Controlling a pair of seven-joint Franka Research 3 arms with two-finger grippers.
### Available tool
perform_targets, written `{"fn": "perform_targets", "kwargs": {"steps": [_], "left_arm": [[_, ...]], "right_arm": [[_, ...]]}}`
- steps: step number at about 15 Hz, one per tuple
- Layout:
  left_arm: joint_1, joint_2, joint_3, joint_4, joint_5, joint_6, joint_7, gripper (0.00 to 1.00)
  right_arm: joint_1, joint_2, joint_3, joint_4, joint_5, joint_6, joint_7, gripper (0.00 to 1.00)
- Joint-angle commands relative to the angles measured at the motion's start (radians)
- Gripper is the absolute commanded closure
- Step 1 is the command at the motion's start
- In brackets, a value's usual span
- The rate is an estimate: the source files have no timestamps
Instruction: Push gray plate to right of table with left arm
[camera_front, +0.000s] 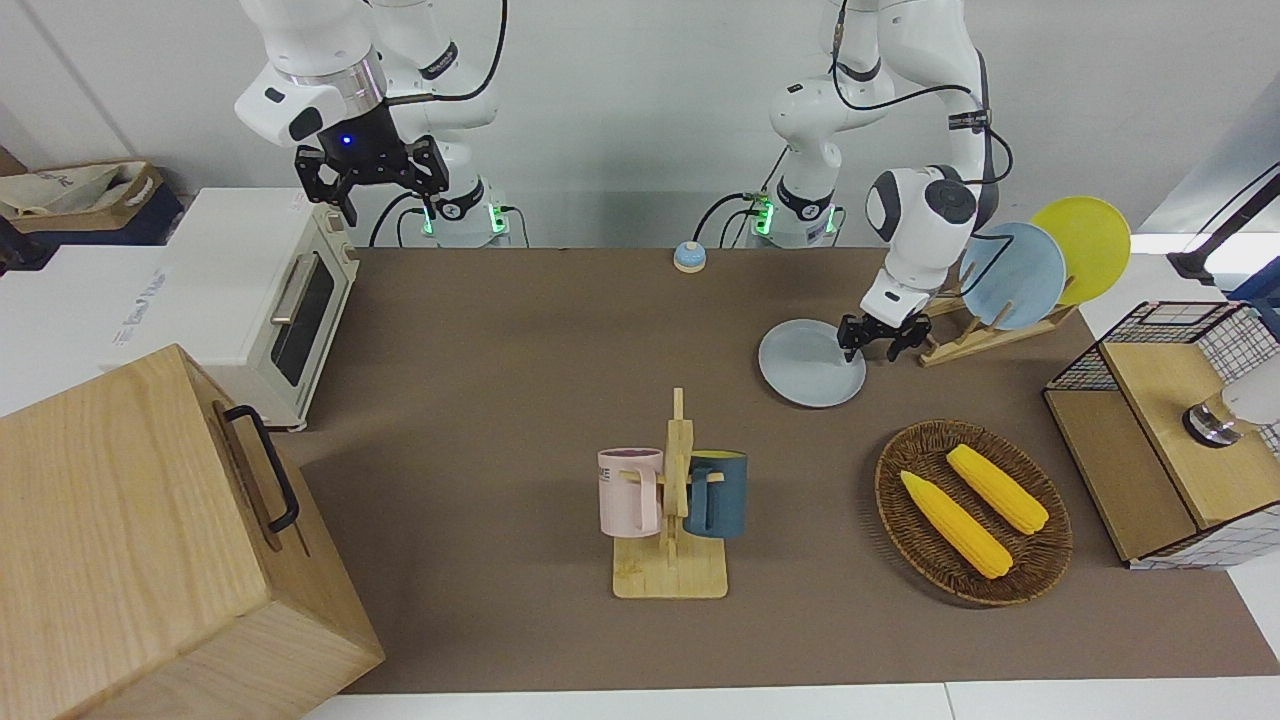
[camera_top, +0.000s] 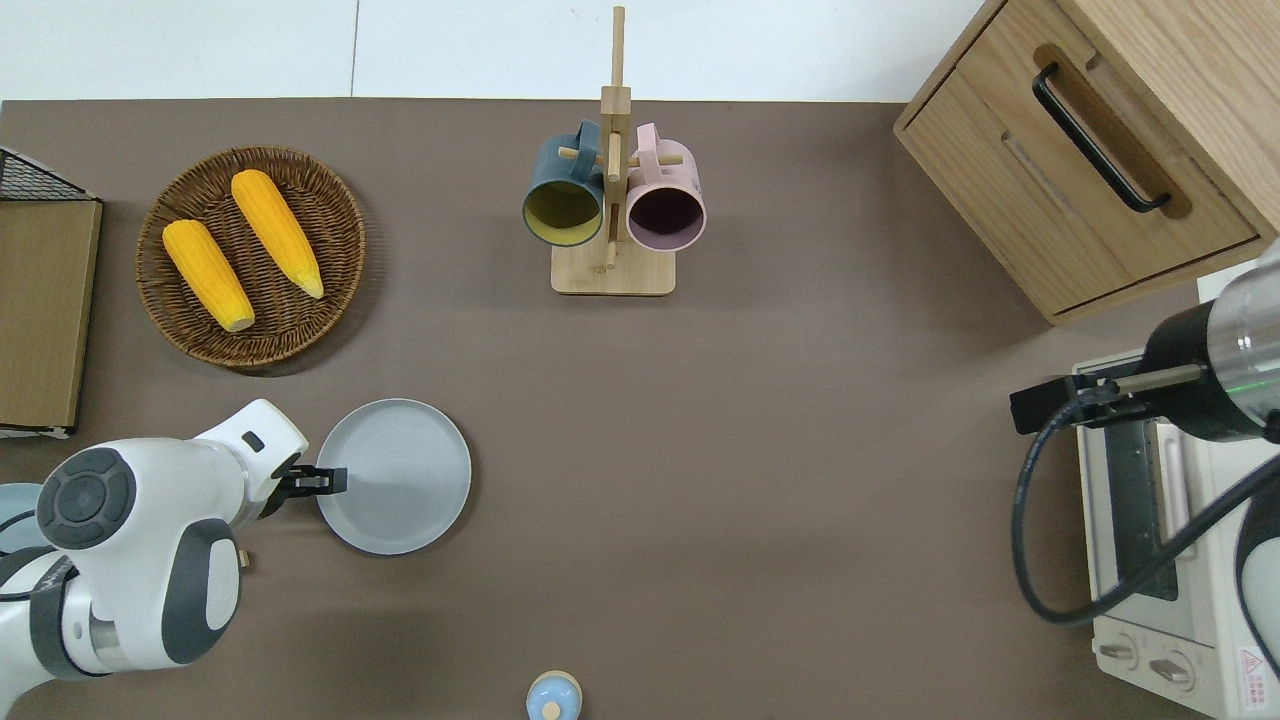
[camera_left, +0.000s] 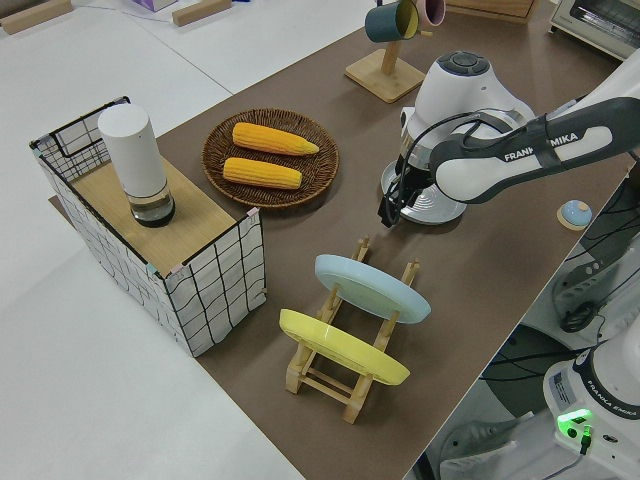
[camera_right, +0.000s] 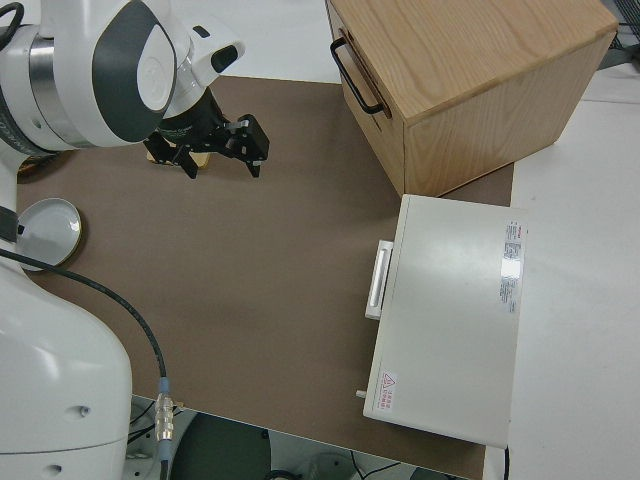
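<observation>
The round, shallow, pale gray plate (camera_top: 395, 475) lies flat on the brown-matted table (camera_top: 760, 480), toward the left arm's end, nearer to the robots than the round woven wicker basket (camera_top: 345, 235) holding two yellow corn cobs (camera_top: 205, 275). The white left arm (camera_top: 140, 540) with dark gray joint caps reaches low to the plate's rim on the side facing its own end of the table, and its small black left gripper (camera_top: 335, 481) sits right at that rim, over the plate's edge; in the front view the left gripper (camera_front: 880, 345) shows its two fingers spread apart, holding nothing. Whether the fingertips actually touch the plate or the mat cannot be made out.

In the left side view the arm's wrist covers much of the plate (camera_left: 430, 205), leaving only a crescent of rim. The wooden rack with a sky-blue plate (camera_front: 1012, 275) and a yellow plate (camera_front: 1085, 245) stands just beside the gripper, toward the left arm's end; the overhead view cuts it off almost entirely. The wooden two-mug stand (camera_top: 612, 270) with a dark teal mug (camera_top: 562, 200) and a pink mug (camera_top: 665, 205) stands mid-table, farther from the robots than the plate. The right arm is parked, its black right gripper (camera_front: 372, 185) with fingers apart and empty
</observation>
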Motion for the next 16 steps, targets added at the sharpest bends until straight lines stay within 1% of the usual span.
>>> {"fn": "perform_targets", "kwargs": {"steps": [1, 2, 4, 5, 6, 7, 16], "left_arm": [[-0.006, -0.014, 0.004, -0.025, -0.018, 0.026, 0.014, 0.48], [-0.007, -0.013, 0.002, -0.025, -0.019, 0.026, 0.011, 0.58], [-0.007, -0.010, 0.001, -0.025, -0.018, 0.026, 0.002, 0.81], [-0.009, -0.010, -0.002, -0.025, -0.018, 0.026, 0.002, 0.91], [-0.009, -0.008, -0.002, -0.025, -0.018, 0.026, 0.002, 0.97], [-0.018, -0.008, -0.002, -0.025, -0.018, 0.026, 0.002, 1.00], [-0.027, 0.001, -0.002, -0.025, -0.018, 0.024, -0.004, 1.00]], "right_arm": [[-0.020, -0.006, 0.013, 0.004, 0.010, -0.012, 0.000, 0.017], [-0.020, -0.006, 0.015, 0.004, 0.010, -0.012, 0.000, 0.017], [-0.020, -0.006, 0.015, 0.004, 0.010, -0.012, 0.000, 0.017], [-0.020, -0.006, 0.015, 0.004, 0.010, -0.012, 0.000, 0.017], [-0.020, -0.006, 0.015, 0.004, 0.010, -0.014, 0.001, 0.017], [-0.020, -0.006, 0.015, 0.004, 0.010, -0.012, 0.001, 0.017], [-0.020, -0.006, 0.015, 0.004, 0.010, -0.012, 0.000, 0.017]]}}
